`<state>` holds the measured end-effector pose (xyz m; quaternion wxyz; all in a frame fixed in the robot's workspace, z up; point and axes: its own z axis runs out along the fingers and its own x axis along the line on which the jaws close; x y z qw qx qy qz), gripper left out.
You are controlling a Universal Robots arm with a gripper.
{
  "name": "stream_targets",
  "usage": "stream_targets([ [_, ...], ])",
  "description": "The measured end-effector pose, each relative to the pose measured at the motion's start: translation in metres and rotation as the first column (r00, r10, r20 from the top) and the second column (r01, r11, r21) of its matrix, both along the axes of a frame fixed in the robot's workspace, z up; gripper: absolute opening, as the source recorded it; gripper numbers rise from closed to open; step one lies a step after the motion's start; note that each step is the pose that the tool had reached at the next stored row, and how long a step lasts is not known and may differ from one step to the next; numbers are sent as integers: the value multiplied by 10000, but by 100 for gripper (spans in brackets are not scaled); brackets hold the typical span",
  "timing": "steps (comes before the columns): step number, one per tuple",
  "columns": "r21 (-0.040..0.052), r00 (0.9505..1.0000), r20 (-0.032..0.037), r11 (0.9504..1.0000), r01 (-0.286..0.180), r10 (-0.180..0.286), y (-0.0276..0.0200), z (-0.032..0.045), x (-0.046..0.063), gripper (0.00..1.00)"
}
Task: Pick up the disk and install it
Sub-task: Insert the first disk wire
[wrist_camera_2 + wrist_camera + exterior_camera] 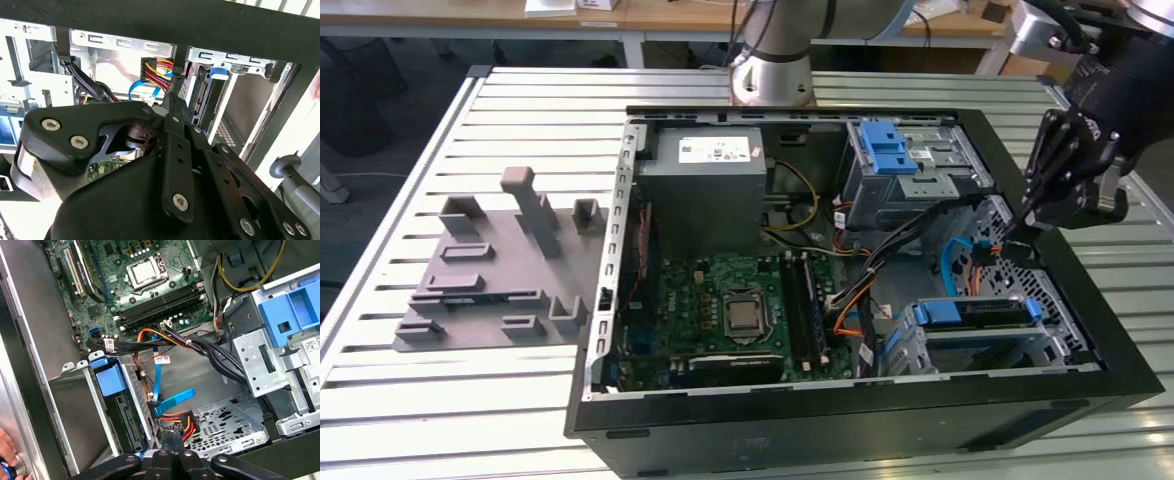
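Slatted metal surface (467,400), open PC case (854,430) on it. Jaws pressed together, nothing between, tips just beside the red-yellow power plug (156,67). Disk (974,312) already sat in its drive cage (917,350), near corner, exterior view's right.

the motherboard (707,290) is green, the case (854,430) and claw (1014,228) black, the latch (887,150) blue.
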<state>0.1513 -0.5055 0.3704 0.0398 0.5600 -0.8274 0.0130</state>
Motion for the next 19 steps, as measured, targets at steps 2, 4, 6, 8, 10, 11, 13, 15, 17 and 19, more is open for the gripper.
stream_targets([
  [2,-3,10000,-2,10000,-87,87,0,0,0,11],
  [4,-4,10000,-1,10000,-96,96,1,0,0,11],
  [6,-4,9999,-1,9999,-102,102,1,0,0,11],
  [8,-3,9999,-1,9999,-110,110,1,-1,-1,11],
  [10,-3,9999,-1,9999,-123,123,1,0,0,11],
  [11,-3,9999,-1,9999,-125,125,1,-1,0,11],
  [13,-4,9999,0,9999,-126,126,1,0,0,11],
  [15,-4,9999,-1,9999,-126,126,1,0,-1,11],
  [17,-3,9999,-1,9999,-127,127,1,-1,-1,11],
  [19,-3,9999,-1,9999,-127,127,1,-1,-1,17],
])
